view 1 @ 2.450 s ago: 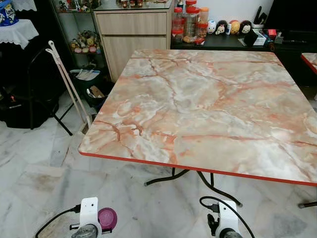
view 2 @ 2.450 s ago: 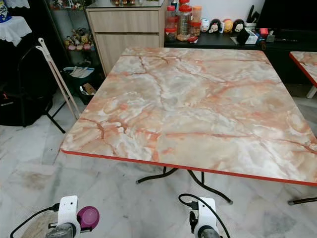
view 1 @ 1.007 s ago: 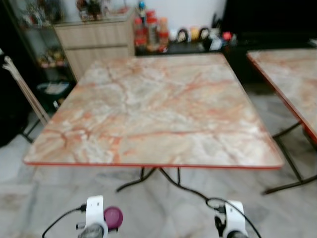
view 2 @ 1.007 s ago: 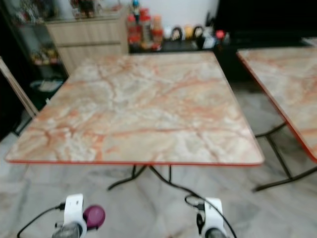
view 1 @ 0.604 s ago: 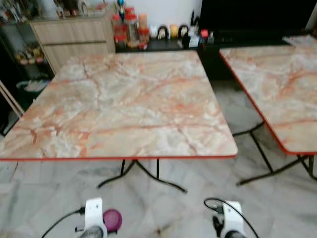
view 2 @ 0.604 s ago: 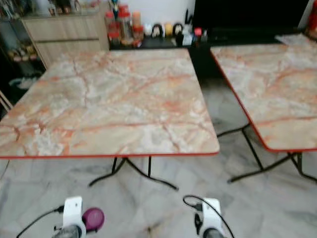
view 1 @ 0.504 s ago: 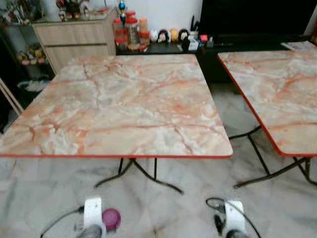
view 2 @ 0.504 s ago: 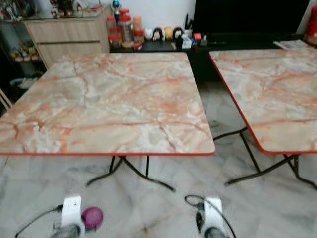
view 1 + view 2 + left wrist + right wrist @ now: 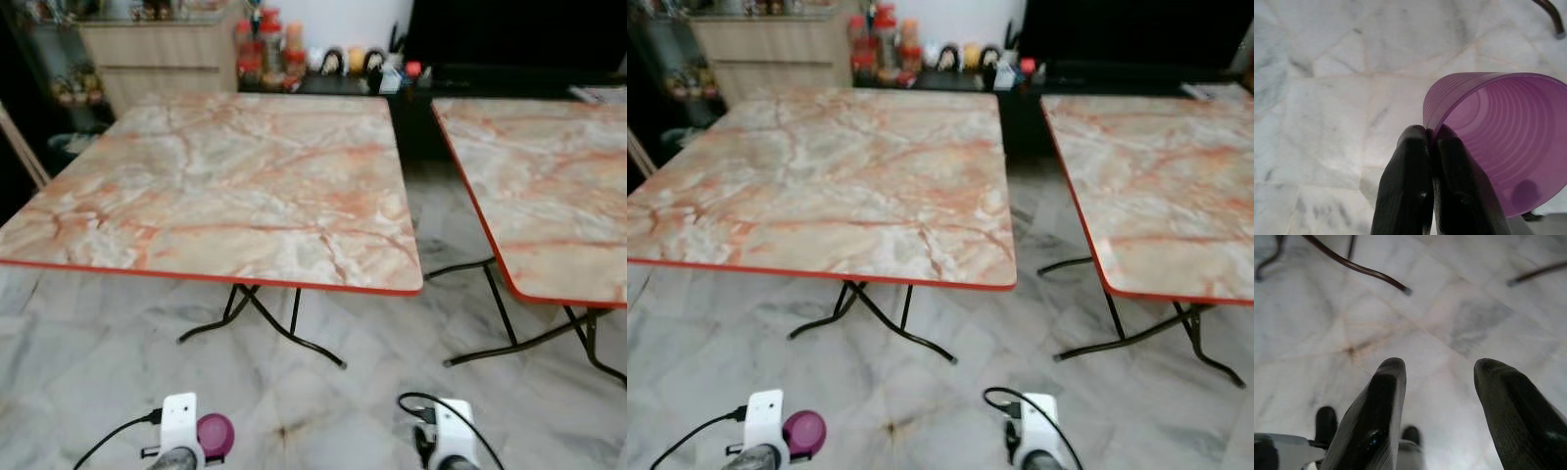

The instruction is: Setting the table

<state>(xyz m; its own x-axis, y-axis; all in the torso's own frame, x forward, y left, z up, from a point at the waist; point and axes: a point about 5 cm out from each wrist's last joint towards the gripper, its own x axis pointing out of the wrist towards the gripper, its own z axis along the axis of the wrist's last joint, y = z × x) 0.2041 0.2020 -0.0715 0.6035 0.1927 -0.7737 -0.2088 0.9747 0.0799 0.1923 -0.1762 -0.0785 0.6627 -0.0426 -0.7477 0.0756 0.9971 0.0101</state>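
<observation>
Purple plastic cup (image 9: 1498,142) is held high over the floor, well short of the marble surface (image 9: 225,186), pinched at its rim wall by the left gripper (image 9: 1431,142), jaws clenched on it. Judged light, thin, flexible, prob. slippery; rim grip ok, squeeze kept gentle. Right gripper (image 9: 1437,377) is spread, nothing held.

cup (image 9: 1498,142): I see translucent purple
tables (image 9: 235,186): my view shows peach-and-white marbling, red edge, black legs
floor (image 9: 88,343): grey-white marble tiles
fingers (image 9: 1376,416): black
</observation>
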